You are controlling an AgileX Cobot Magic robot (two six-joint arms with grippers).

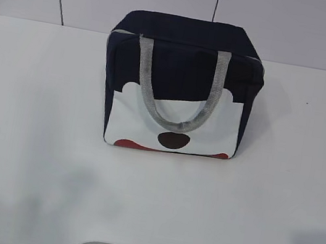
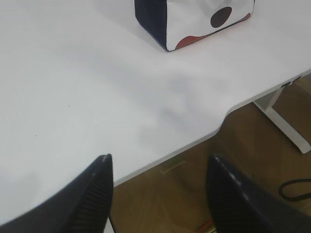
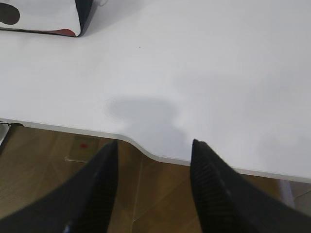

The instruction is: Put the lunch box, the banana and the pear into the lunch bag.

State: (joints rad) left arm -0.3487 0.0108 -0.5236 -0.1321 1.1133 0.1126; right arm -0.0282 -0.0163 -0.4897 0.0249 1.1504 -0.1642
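you have the lunch bag [image 1: 180, 87] standing upright in the upper middle of the exterior frame, on the white surface [image 1: 32, 156]. its navy top looks closed, and the white side with the dark oval and red patches at the bottom faces the camera. one grey webbing handle [image 1: 179, 84] hangs down in a loop over that white side. you cannot see the lunch box, the banana or the pear in any view.

in your left wrist view, the left pincer [image 2: 158, 194] fills the lower edge of the frame, its two dark fingers [image 2: 92, 194] spread apart with nothing between them. it hangs over the near edge of the surface, with wooden floor [image 2: 194, 165] showing below. the bag's lower corner sits at the top of that frame, well apart from the pincer.

in your right wrist view, the right pincer [image 3: 153, 189] is likewise released, fingers parted and empty, at the bottom middle of the frame over the surface's curved edge. the bag's corner shows only in the upper left, well apart.
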